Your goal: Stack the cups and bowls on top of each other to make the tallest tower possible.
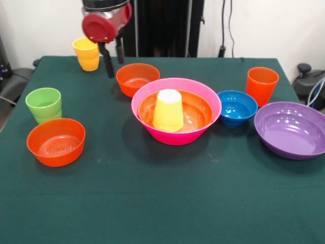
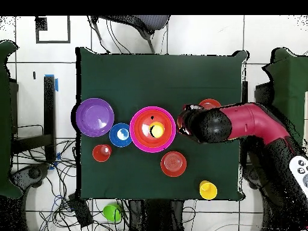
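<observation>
Gripper (image 1: pixel 114 65): hangs above the middle of the table, fingers spread, holding nothing.
Tower (image 1: pixel 175 111): mid-table; pink bowl (image 1: pixel 152 99) holding a large orange bowl (image 1: pixel 195 113), with an upturned yellow cup (image 1: pixel 168 110) inside. It sits level with the gripper, close beside it.
Small orange bowl (image 1: pixel 136 79): just beside the gripper, touching nothing.
Second yellow cup (image 1: pixel 87 54): far corner, on the gripper's other side.
Green cup (image 1: pixel 44 104): at a side edge.
Blue bowl (image 1: pixel 236 108): beside the tower.
Purple bowl (image 1: pixel 291 129): opposite side edge.
</observation>
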{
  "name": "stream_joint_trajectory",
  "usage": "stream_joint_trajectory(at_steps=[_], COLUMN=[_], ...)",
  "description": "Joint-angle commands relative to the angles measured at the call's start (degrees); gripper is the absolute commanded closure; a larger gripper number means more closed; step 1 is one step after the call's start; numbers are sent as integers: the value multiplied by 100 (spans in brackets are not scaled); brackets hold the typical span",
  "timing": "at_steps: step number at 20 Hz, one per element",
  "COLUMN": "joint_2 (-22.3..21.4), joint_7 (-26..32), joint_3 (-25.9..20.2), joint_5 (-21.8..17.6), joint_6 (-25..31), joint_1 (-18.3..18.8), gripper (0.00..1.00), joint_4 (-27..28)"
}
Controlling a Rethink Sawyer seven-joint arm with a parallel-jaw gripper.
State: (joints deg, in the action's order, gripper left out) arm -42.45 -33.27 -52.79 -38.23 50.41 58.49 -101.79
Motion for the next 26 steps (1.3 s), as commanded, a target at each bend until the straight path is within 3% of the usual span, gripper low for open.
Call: stream_joint_trajectory(at_steps=[1,12,18,26], joint_2=[461,1545,1531,1534], joint_7=[2207,1571,1898,1823], joint_3=[-19,905,946,1029], joint_5=[-829,-1660,-1420,-1536], joint_6=[611,492,830,832], joint_1=[-54,-695,-531,-502], gripper=[0,0,0,0], joint_4=[-61,659,681,759])
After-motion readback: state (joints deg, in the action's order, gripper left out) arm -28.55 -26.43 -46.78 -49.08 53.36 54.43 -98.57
